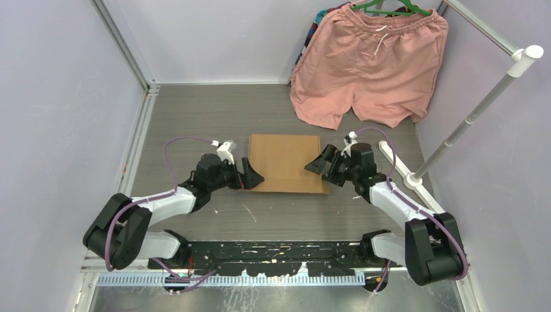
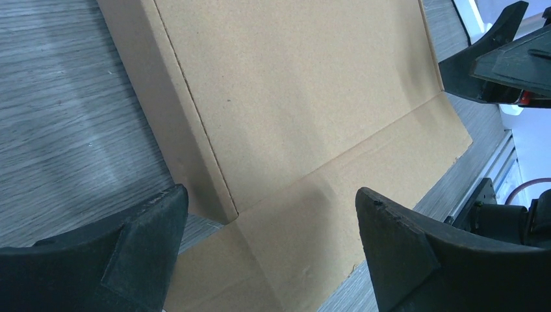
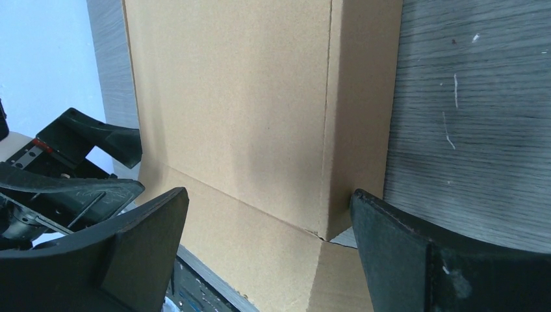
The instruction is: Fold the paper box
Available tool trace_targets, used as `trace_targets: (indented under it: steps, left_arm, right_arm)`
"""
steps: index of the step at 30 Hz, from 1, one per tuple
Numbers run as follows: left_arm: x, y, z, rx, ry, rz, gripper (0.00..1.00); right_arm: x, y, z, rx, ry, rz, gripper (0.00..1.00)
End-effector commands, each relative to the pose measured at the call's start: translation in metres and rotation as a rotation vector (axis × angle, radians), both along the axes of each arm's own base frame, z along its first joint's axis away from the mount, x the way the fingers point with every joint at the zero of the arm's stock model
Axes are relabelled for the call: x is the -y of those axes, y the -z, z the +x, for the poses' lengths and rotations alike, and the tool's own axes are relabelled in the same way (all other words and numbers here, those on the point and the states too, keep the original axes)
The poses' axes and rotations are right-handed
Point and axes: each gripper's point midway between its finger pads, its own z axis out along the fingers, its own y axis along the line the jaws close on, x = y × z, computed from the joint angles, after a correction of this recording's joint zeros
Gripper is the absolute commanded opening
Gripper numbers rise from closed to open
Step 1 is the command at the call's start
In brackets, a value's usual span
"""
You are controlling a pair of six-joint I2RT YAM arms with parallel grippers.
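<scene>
**Position.** The paper box [image 1: 284, 162] lies on the tabletop [image 1: 195, 117], midway between the two arms. It looks low and mostly closed. Each wrist view shows a narrow side strip [image 2: 162, 110] creased along its edge. A front flap [image 2: 338, 188] lies flat toward the arm bases.

**Tools.** The left tool [image 1: 252, 177] sits at the box's near-left corner and the right tool [image 1: 317, 164] at its near-right corner. Both are spread wide and grip nothing. Each wrist view shows the corner notch, where side strip meets front flap, between that tool's fingers. Contact with the cardboard cannot be confirmed.

**Stage, as judged.** Folding appears to be at a late stage, with the side walls standing, the lid down and the front flap not yet tucked in.

**Risks.**
- Nothing pins the box, so an uneven push from one side would likely slide or turn it on the smooth tabletop.
- A finger catching the notch edge instead of the crease could buckle the corrugated board off its score line.
- A raised flap is likely to spring back when let go.
- The tools face each other across a short span, so moving inward together risks them colliding.
</scene>
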Motion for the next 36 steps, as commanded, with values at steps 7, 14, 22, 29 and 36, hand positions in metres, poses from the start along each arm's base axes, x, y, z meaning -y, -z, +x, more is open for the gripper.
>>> trace_targets:
  steps: [7, 14, 22, 29, 36]
  left_arm:
    - [0.006, -0.021, 0.005, 0.064, 0.017, -0.061, 1.0]
    - [0.01, -0.022, 0.005, 0.063, 0.026, -0.078, 1.0]
    - [0.01, -0.022, 0.004, 0.06, 0.032, -0.077, 1.0]
    - [0.009, -0.025, 0.001, 0.06, 0.036, -0.079, 1.0]
    - [0.009, -0.03, -0.001, 0.063, 0.041, -0.085, 1.0]
  right_arm:
    - [-0.006, -0.016, 0.007, 0.059, -0.021, 0.043, 1.0]
    - [-0.007, -0.012, 0.008, 0.049, -0.024, 0.042, 1.0]
    - [-0.007, -0.01, 0.009, 0.048, -0.025, 0.043, 1.0]
    - [-0.008, -0.018, 0.01, 0.059, -0.03, 0.049, 1.0]
    - [-0.009, -0.025, 0.01, 0.07, -0.035, 0.056, 1.0]
